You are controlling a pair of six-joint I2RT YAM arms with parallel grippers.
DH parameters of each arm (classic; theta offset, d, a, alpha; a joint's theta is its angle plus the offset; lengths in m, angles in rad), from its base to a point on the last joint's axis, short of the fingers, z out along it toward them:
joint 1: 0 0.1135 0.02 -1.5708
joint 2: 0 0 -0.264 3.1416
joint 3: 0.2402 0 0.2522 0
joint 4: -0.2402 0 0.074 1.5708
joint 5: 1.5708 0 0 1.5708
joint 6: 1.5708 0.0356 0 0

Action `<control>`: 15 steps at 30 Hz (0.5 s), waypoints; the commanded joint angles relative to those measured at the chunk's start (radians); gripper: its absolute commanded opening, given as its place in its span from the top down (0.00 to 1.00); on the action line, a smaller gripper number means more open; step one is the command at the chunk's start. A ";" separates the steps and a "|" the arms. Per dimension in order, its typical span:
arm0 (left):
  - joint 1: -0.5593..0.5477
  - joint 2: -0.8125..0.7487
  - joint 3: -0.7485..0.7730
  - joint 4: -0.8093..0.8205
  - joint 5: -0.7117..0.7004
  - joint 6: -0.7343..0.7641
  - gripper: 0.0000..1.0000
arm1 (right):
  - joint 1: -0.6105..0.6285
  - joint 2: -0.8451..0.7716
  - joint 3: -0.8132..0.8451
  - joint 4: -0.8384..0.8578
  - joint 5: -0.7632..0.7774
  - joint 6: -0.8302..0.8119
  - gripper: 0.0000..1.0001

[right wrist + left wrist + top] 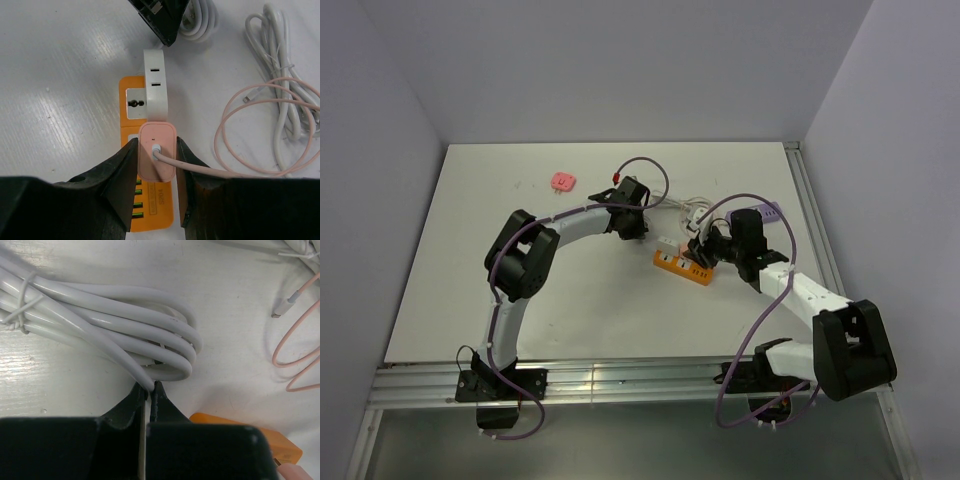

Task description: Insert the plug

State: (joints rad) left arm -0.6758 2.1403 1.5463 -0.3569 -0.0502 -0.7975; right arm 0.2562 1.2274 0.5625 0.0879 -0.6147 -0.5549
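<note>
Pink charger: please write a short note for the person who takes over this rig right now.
Right fingers: closed on the pink charger, holding it on the orange power strip, next to the white adapter.
Left fingers: shut, tips against the white cable bundle; a pinch is not clear.
Done: charger grasped and placed over the strip.
Left: the seating is hidden; probably press it in, then release.

We log a robotics lab cell: white tabletop (pixel 470 280) boxed by plain walls (pixel 620 70), left arm (pixel 520 262) and right arm (pixel 820 300) bolted to an aluminium rail (pixel 620 378).
</note>
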 commanded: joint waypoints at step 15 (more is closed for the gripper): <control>-0.013 -0.010 0.000 -0.001 0.001 0.024 1.00 | 0.002 0.032 0.019 0.009 -0.029 -0.019 1.00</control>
State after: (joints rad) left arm -0.6758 2.1403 1.5463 -0.3569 -0.0502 -0.7975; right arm 0.2554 1.2499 0.5625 0.0803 -0.6300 -0.5594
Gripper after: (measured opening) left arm 0.042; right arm 0.392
